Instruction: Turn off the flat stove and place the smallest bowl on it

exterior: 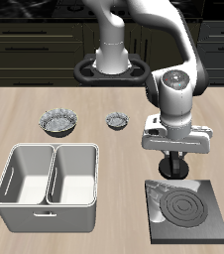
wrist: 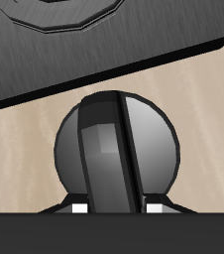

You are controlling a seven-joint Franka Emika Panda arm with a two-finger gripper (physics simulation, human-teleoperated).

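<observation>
Jaws narrow, one on each side of the round knob [wrist: 114, 149] beside the flat stove [exterior: 213, 220], burner rings grey.

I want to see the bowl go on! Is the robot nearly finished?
Not yet. The stove rings look grey, so it seems off. The pincer is at the knob. The smallest bowl sits on the table, waiting to be moved.

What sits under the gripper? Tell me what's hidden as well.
The black round knob lies directly beneath the gripper, beside the stove, whose rings are dull grey. The table under the knob is covered, and contact between gripper and knob cannot be seen.
</observation>
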